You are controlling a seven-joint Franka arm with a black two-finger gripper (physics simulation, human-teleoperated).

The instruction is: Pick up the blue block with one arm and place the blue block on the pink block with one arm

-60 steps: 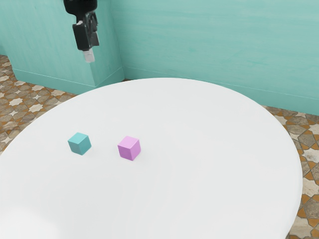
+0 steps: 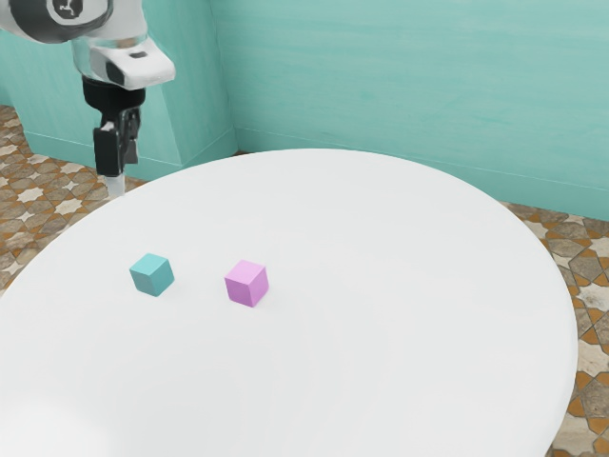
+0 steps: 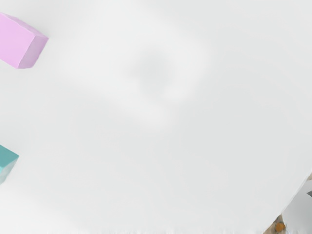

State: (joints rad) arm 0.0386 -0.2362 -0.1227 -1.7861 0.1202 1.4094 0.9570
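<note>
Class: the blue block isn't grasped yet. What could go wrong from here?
The end effector hangs well off the blue block; a misaligned descent could knock it. The pink block sits close by and might get nudged. Both blocks look similar in size, so off-centre placement could topple.

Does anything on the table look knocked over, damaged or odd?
Nothing stands out. The blue block and pink block sit flat and apart on the table, both intact; the gripper hangs clear of both.

Wrist view edge crops blue block (image 3: 6, 165), pink block (image 3: 19, 41); exterior view edge crops arm (image 2: 95, 38), table (image 2: 400, 286).
</note>
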